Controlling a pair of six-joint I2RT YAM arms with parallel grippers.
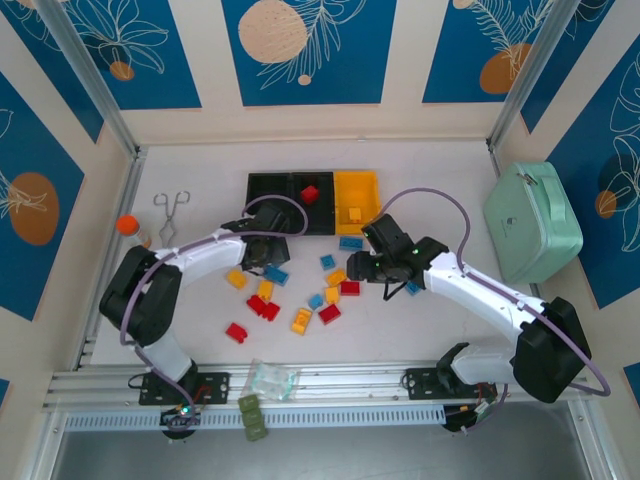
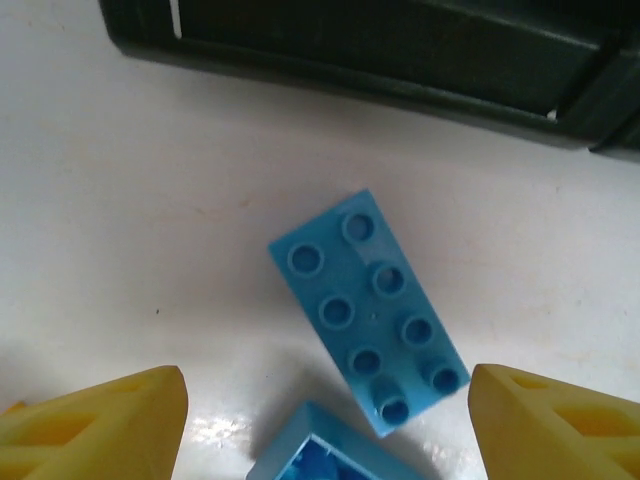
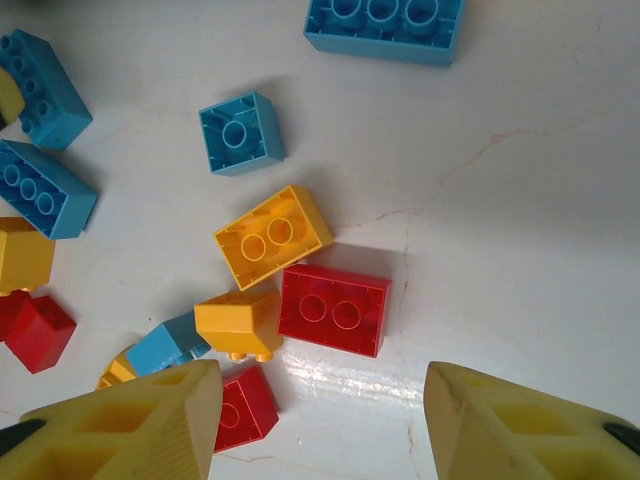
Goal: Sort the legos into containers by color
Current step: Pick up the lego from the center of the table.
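**Both claws spread over the loose bricks**

From above, you are looking at three joined bins (image 1: 270,190) sitting at the far middle of the desk (image 1: 430,170). A red brick (image 1: 310,193) is lying in the middle black one and a yellow brick (image 1: 354,213) in the yellow one. The other bricks (image 1: 300,320) are lying scattered between your two arms. Your left claw (image 1: 266,266) is hanging just in front of the bins, and your right claw (image 1: 358,270) is hanging over the right side of the scatter.

Through the left wrist, the left claw's yellow fingers (image 2: 110,420) are standing spread, pinching nothing. A long blue brick (image 2: 370,310) is lying studs-up on the desk ahead of them, near the black bin (image 2: 400,50).

Through the right wrist, the right claw's fingers (image 3: 130,420) are likewise standing spread, gripping nothing. An upturned red block (image 3: 333,308) is lying just ahead of them, touching an upturned yellow block (image 3: 272,237).
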